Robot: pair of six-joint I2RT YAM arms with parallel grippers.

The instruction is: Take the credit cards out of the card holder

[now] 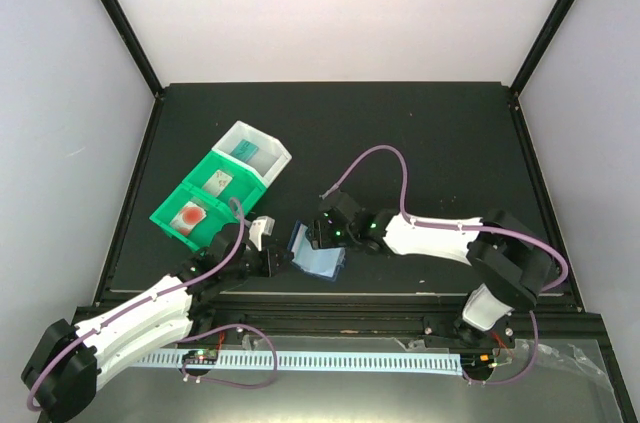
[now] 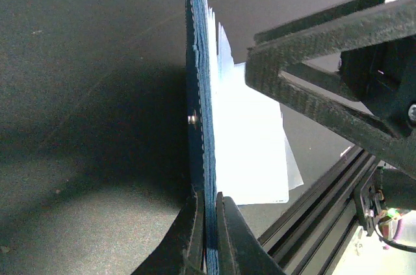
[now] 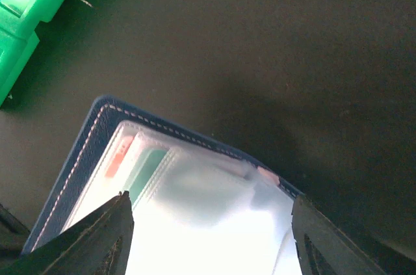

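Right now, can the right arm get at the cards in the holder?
Probably yes: left gripper clamps the open holder, right gripper hangs open just over the cards; only their clear sleeves lie between.

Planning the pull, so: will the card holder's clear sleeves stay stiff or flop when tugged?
Probably floppy: the clear sleeves fan loosely off the card holder. They look glossy, so likely slippery. The holder itself should hold steady, since the left gripper pinches its edge.
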